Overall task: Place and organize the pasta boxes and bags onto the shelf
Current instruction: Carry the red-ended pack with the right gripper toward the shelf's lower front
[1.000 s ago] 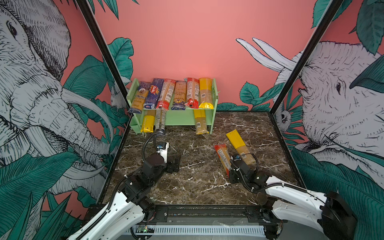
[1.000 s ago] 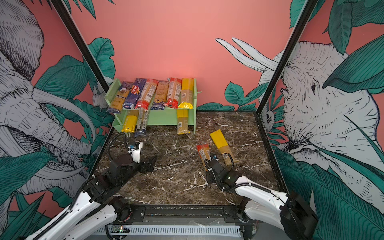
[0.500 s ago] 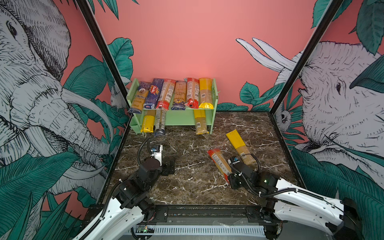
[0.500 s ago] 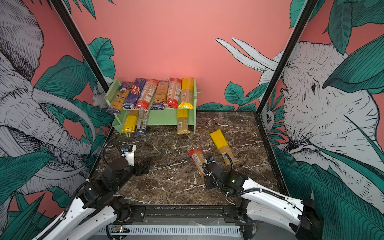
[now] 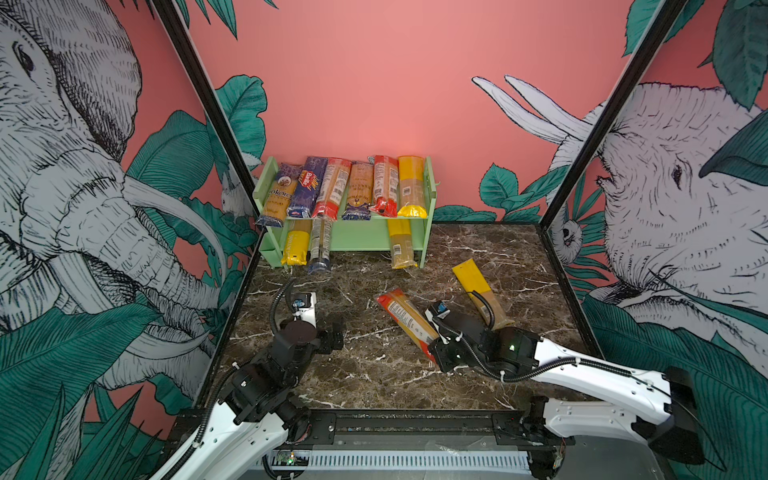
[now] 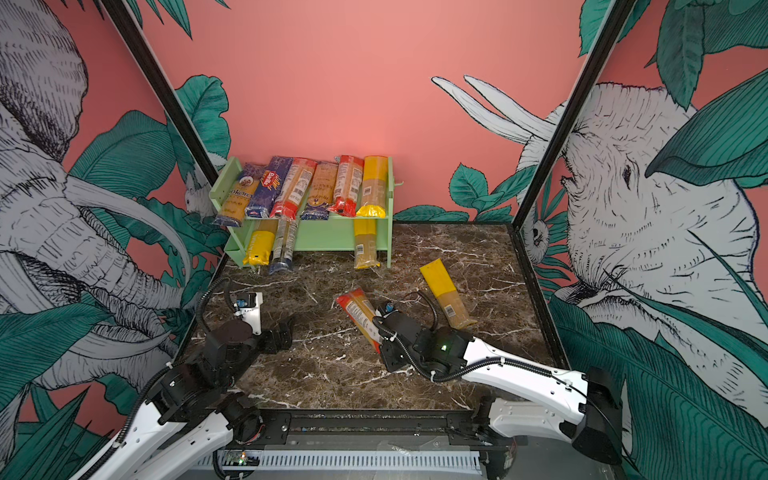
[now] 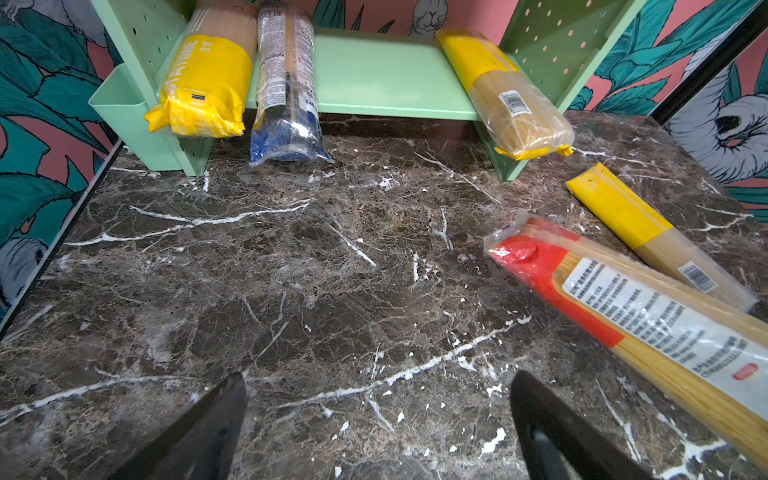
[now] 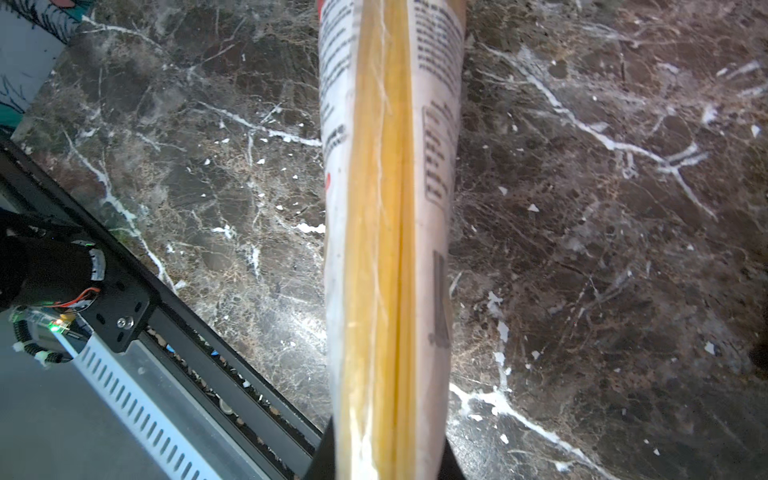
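We see right jaws, clenched on red pack (image 5: 405, 318), have carried it leftward; left jaws, released and empty, backed off shelf (image 5: 361, 239). Probably shelving next.

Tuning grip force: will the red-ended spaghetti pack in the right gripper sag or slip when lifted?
Probably fairly stiff: the red-ended spaghetti pack runs straight out from the right gripper. Held near one end, it may pivot. Glossy film looks slippery; hard squeezing could snap strands.
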`<state>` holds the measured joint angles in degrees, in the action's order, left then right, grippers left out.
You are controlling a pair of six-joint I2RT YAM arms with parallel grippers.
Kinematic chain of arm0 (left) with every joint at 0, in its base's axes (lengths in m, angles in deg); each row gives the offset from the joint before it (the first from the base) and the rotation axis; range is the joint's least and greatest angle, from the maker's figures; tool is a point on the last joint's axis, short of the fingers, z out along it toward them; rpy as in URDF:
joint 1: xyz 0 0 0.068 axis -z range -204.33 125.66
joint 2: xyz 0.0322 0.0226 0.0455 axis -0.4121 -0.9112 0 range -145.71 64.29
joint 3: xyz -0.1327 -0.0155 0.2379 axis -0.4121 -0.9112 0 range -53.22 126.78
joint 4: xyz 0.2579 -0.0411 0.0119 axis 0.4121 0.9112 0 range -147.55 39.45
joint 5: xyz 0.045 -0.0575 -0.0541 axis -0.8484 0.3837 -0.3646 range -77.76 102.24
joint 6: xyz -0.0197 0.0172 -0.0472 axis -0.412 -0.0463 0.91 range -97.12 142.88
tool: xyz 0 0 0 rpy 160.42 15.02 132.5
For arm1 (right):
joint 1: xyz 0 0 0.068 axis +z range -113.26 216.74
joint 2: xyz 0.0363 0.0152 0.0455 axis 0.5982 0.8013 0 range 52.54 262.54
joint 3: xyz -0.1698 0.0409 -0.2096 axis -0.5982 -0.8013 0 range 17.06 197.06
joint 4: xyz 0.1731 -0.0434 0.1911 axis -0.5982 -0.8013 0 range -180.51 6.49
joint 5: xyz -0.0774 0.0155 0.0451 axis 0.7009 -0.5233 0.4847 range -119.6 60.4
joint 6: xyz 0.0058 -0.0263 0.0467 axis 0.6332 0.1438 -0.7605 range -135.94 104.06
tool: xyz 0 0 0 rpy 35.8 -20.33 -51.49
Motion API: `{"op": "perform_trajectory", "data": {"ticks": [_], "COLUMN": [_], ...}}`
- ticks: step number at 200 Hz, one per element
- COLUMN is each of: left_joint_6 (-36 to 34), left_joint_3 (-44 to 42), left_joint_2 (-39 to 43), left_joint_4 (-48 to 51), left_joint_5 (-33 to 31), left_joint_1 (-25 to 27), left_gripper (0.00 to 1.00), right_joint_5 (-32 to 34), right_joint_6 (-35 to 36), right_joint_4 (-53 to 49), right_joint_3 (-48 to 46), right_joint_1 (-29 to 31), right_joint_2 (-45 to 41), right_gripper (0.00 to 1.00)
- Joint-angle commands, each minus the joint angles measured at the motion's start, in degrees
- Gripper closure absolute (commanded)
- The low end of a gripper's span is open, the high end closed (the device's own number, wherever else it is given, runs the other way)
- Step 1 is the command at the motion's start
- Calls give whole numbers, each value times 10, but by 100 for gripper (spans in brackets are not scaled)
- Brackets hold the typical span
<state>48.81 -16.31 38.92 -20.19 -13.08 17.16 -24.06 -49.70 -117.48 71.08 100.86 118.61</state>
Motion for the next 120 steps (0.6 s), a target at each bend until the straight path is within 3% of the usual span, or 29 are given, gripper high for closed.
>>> {"op": "perform_trajectory", "data": {"ticks": [1, 67, 120], "left_joint_6": [14, 15, 13], "left_joint_3": [23, 37, 37], "left_joint_2": [15, 43, 51], "left_joint_4": [21, 48, 44], "left_joint_5": [-22, -35, -34], "left_joint_1": [2, 2, 2], "left_gripper": [1, 1, 1], "right_joint_5": [32, 98, 109], "right_joint_6": [35, 93, 115], "right_joint_4": [99, 102, 118], "right_joint_3": [64, 207, 321], "right_joint_1": [3, -1, -45], "right_joint_2": [9, 140, 234], "right_gripper": [100, 100, 100]}}
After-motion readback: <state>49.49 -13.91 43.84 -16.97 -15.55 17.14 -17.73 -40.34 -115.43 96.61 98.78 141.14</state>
